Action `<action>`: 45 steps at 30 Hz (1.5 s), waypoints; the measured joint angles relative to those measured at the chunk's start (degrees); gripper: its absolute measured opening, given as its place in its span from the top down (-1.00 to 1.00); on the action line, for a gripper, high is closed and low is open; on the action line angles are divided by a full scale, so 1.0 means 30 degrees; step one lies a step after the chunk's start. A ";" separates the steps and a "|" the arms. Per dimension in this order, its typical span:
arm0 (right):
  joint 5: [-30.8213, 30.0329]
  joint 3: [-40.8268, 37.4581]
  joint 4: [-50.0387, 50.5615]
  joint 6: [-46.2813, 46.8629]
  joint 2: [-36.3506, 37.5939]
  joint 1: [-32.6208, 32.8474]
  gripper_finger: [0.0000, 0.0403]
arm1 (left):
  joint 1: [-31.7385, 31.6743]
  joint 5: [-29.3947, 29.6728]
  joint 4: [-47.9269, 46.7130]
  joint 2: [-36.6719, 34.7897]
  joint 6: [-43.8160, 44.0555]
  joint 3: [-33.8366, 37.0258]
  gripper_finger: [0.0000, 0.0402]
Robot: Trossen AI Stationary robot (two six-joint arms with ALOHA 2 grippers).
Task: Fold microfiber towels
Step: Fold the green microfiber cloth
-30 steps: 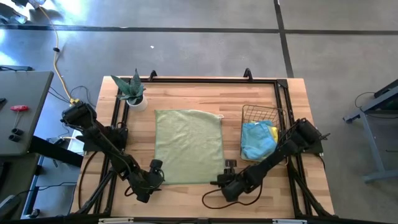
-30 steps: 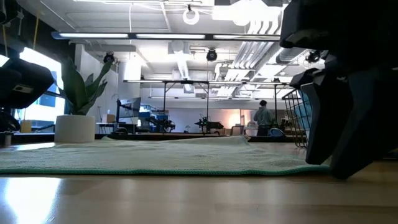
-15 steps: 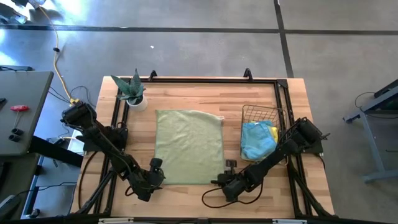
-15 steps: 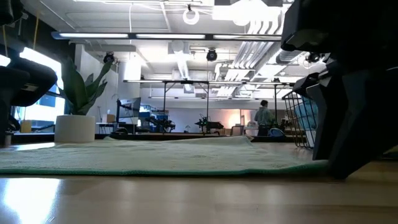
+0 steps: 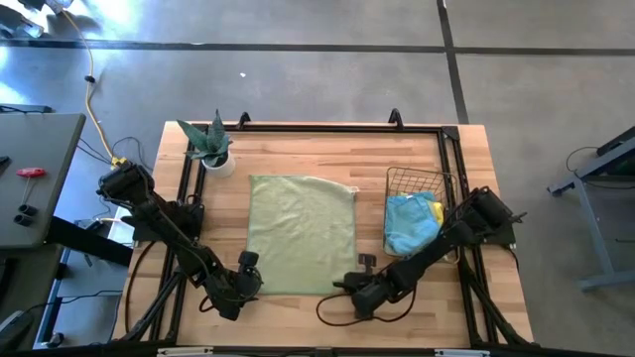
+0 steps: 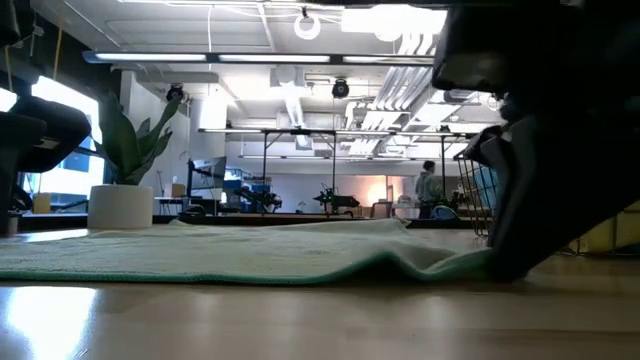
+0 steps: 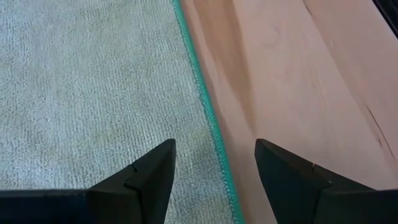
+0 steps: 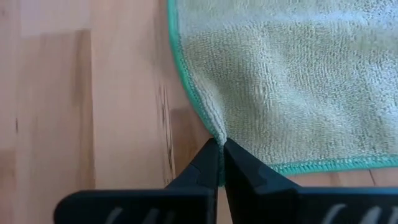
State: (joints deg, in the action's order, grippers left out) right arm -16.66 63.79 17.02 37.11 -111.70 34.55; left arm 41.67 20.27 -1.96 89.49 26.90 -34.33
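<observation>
Right gripper (image 8: 221, 149) has slid in and pinched the near-right corner of the green towel (image 5: 301, 233), flat mid-table. Left gripper (image 7: 214, 163) gapes over the near-left edge, empty. Clamp it before lifting both corners evenly.

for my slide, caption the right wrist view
Right gripper shut on the green towel corner, pinching its teal hem above the wooden table.
</observation>
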 joint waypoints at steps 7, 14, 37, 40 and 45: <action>0.1225 0.1532 0.0107 -0.0540 -0.0171 -0.0757 1.00 | 0.0007 0.0015 0.0000 0.0000 0.0023 0.0000 -0.05; 0.2324 0.2521 0.1492 -0.1517 -0.0123 -0.1511 1.00 | 0.0000 0.0137 -0.0020 0.0000 0.0277 0.0000 -0.05; 0.3752 0.2601 0.1926 -0.0854 -0.0050 -0.1766 1.00 | 0.0877 0.0969 -0.1307 0.1763 0.5477 -0.0202 0.39; 0.3754 0.2601 0.2165 -0.0861 -0.0050 -0.1766 1.00 | 0.0847 0.0646 -0.1636 0.1705 0.5454 -0.0527 0.67; 0.3895 0.2608 0.2407 -0.0861 -0.0031 -0.1766 1.00 | 0.0564 -0.0736 -0.2282 0.1778 0.5458 -0.1617 0.96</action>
State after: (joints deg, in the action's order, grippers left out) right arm -4.98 71.61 24.24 34.52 -111.80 29.26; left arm 43.36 18.06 -8.80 94.83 43.28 -39.18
